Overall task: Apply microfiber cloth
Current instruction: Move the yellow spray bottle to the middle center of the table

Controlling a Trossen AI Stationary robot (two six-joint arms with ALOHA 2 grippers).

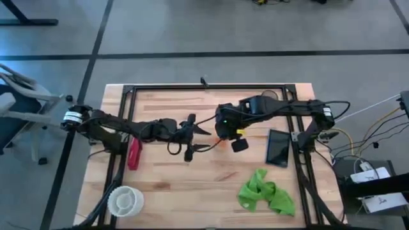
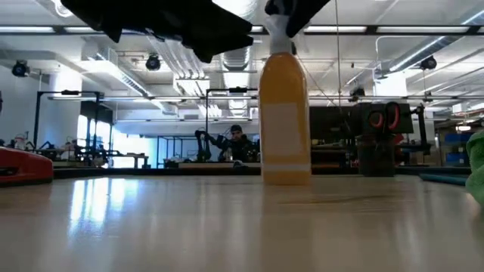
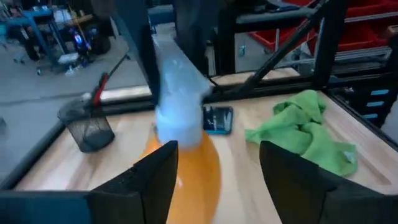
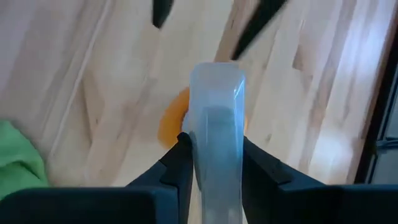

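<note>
The right hand [image 4: 211, 163] is clamped on the pale spray head of the orange spray bottle [image 2: 285, 121], one dark finger on each side of it, directly above the bottle's body. The bottle stands upright on the wooden surface [image 1: 192, 185] near its middle. The left hand [image 3: 217, 168] sits just beside the bottle on the side away from the right arm, its fingers spread apart and holding nothing, with the bottle between and just beyond their tips. The microfiber cloth [image 1: 265, 193], lime-green and crumpled in loose folds, lies on the surface well apart from both hands, toward the near edge on the right arm's side. A dark tablet [image 1: 278, 147] lies flat between the cloth and the right arm's base.
</note>
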